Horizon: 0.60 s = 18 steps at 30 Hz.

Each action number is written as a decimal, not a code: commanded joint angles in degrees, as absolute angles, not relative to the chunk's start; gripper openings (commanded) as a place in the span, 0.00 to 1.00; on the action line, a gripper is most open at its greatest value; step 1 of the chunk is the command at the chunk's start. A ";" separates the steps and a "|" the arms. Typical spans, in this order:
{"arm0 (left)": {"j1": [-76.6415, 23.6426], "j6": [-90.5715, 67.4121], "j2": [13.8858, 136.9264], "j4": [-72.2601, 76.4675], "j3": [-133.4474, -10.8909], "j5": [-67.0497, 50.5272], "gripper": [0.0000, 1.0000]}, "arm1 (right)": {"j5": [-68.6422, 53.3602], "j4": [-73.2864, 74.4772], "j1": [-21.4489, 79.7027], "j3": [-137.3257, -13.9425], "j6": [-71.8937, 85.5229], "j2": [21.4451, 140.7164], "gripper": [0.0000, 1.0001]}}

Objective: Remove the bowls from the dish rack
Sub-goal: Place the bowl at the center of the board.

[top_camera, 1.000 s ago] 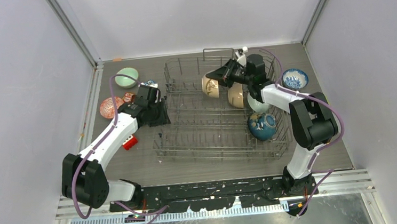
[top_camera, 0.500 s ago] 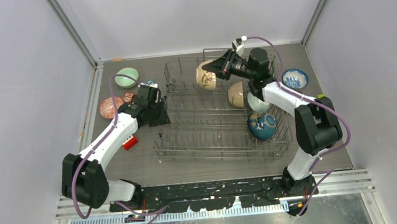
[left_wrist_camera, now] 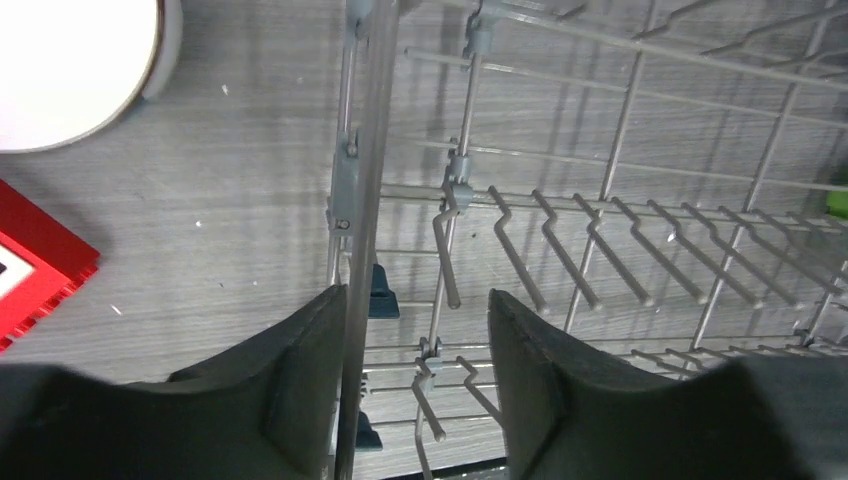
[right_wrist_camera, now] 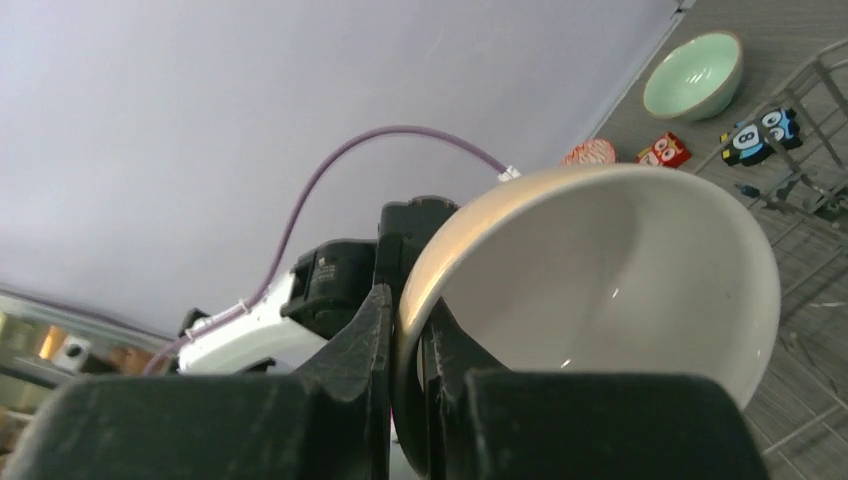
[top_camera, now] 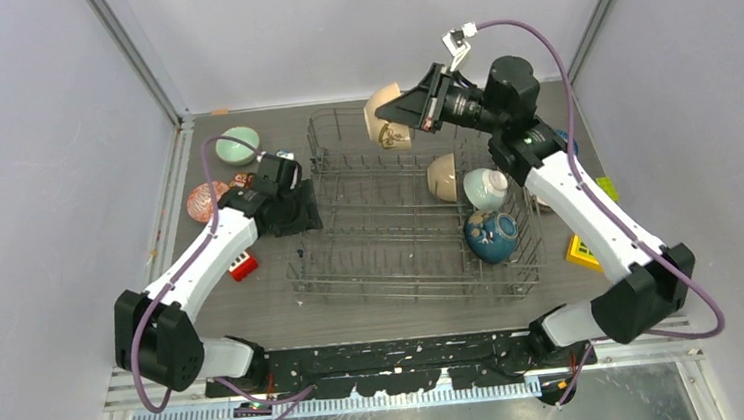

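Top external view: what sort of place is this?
Likely a lab test cell, not a kitchen: plain lilac panel walls box in a grey tabletop, two white-and-black robot arms are bolted at its edge, and the grey wire dish rack looks like a prop.

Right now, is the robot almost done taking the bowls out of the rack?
About halfway, I'd say. Done: a mint green bowl and a pink-red bowl sit on the table left of the dish rack. In hand: the right end effector is shut on a cream bowl, held up above the rack. Left to do: a tan bowl, a white-teal bowl and a dark blue bowl stand in the rack.
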<state>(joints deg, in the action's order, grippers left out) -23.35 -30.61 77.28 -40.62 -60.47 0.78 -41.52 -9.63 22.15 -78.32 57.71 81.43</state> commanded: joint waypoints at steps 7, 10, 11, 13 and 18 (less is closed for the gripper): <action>-23.29 -31.83 69.86 -45.69 -71.79 1.64 0.94 | -27.29 26.78 34.48 -93.64 24.15 71.11 0.01; -23.32 -31.11 67.92 -48.62 -74.36 2.37 1.00 | -21.02 33.97 40.29 -94.74 16.74 68.65 0.01; -23.30 -30.74 66.95 -49.45 -75.22 2.99 1.00 | -18.32 36.11 43.40 -94.97 13.60 67.86 0.01; -23.32 -30.36 64.58 -50.34 -76.73 4.22 1.00 | -11.86 40.71 50.19 -94.92 7.79 66.80 0.01; -23.33 -30.32 57.03 -45.72 -77.06 1.13 1.00 | 11.24 47.80 71.54 -91.41 -6.08 65.07 0.01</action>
<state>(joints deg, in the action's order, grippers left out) -23.35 -31.03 63.00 -48.12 -74.98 2.98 -8.88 43.77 59.64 -91.57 9.10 68.31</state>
